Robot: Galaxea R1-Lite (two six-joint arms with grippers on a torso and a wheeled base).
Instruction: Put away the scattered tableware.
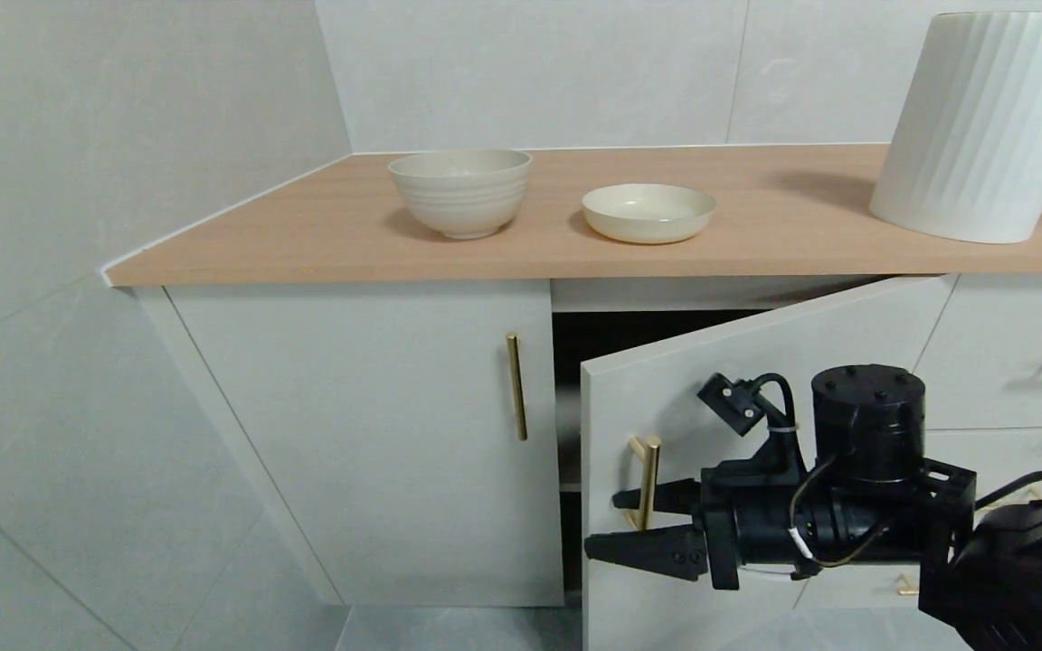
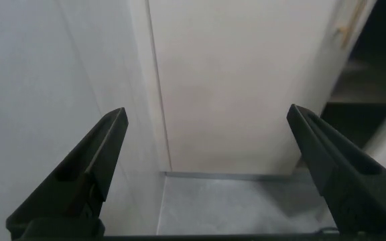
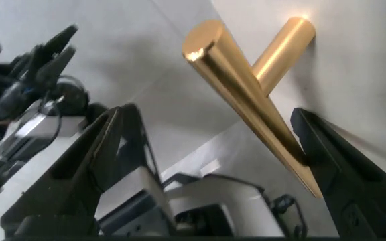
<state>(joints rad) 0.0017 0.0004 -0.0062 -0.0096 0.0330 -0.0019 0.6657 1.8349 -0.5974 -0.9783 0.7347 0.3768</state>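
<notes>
1. The bowl [image 1: 459, 190] sits upright on the counter [image 1: 286, 249], toward its left end, roughly midway between the back edge and the front edge.
2. The shallow dish [image 1: 648, 212] is next to it on the right. It's near but not touching, and a bit closer to the front edge.
3. A tall white ribbed container [image 1: 982, 127] stands at the counter's right end.
4. Under the counter, the left door [image 1: 349, 434] is shut. The right door [image 1: 756, 362] hangs partly open, with dark cabinet space showing in the gap.
5. Our right gripper [image 1: 604, 523] is at the open door's gold handle [image 1: 646, 470]. The fingers are spread, one on either side of the bar's lower end. One looks right up against it, but they aren't squeezed onto it.
6. Our left gripper [image 2: 206, 112] is down low, facing the bottom of the shut door. Its fingers are wide apart with nothing between them.
</notes>
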